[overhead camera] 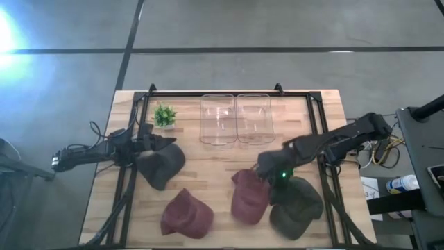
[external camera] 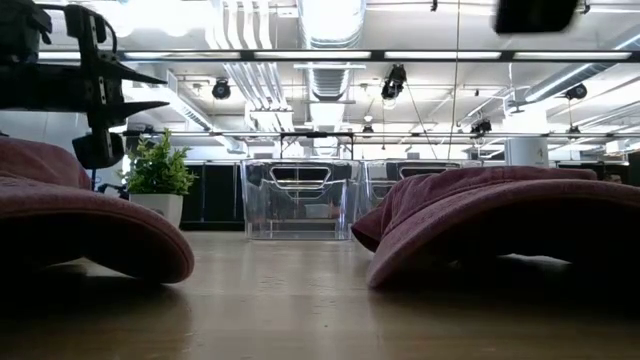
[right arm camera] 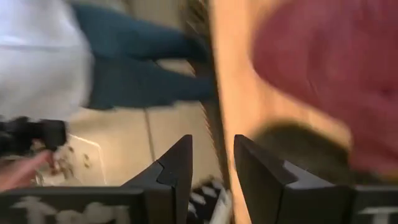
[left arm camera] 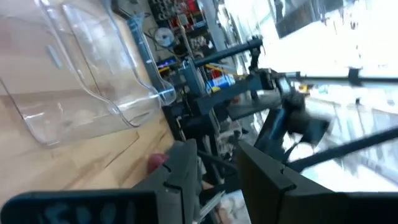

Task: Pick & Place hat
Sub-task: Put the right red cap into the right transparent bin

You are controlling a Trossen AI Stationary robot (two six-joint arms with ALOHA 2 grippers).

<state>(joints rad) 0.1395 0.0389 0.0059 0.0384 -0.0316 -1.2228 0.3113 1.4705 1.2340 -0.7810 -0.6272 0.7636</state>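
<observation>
Where the high view looked down on the tabletop, four soft caps showed: a dark grey hat lying beneath the left tool, a maroon hat lying loose near the front edge, a second maroon hat beside the right tool, and a dark green hat touching that one. Both clear bins and a small potted plant stood toward the back. The left tool was not pinching the grey cloth; its wrist view showed fingers parted by a narrow gap with lab equipment beyond them. Right-wrist footage showed partly spread fingers holding nothing, maroon fabric ahead, and a person's trousers beyond the edge, which no other view caught. Low down, only the maroon brims filled the foreground.
</observation>
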